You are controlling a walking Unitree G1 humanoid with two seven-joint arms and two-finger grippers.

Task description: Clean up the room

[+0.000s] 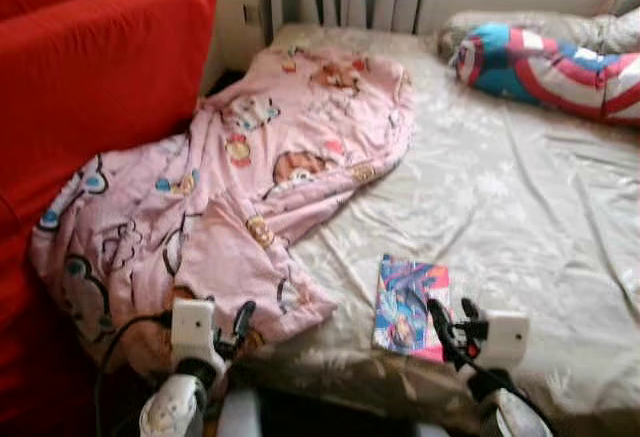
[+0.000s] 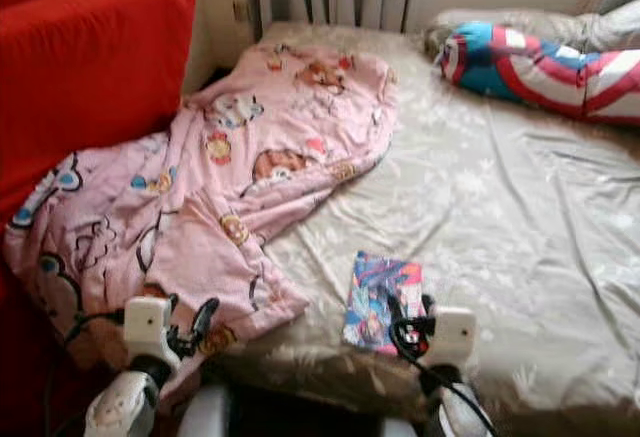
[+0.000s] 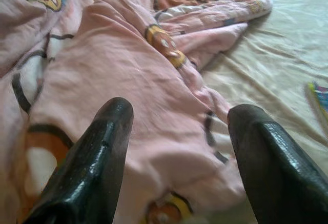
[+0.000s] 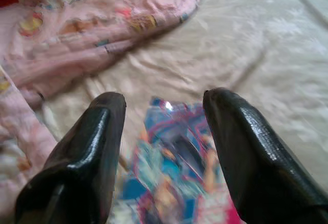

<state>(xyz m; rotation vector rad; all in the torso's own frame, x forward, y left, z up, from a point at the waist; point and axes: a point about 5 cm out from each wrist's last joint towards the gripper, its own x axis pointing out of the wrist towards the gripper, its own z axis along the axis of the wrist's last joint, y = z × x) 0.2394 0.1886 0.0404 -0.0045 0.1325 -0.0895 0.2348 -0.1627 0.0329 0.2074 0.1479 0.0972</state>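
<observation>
A pink cartoon-print blanket (image 1: 250,187) lies crumpled across the bed's left half, spilling toward the red sofa. A colourful book (image 1: 410,305) lies flat on the beige sheet near the front edge. My left gripper (image 1: 238,327) hovers open well above the blanket's near corner (image 3: 174,147). My right gripper (image 1: 455,325) is open over the book's near edge, and the book (image 4: 174,172) shows between its fingers (image 4: 246,152) with nothing held.
A red sofa (image 1: 90,87) stands against the bed's left side. A red, white and blue shield-pattern pillow (image 1: 560,62) lies at the back right. The beige sheet (image 1: 520,217) is bare on the right. Curtains hang behind the bed.
</observation>
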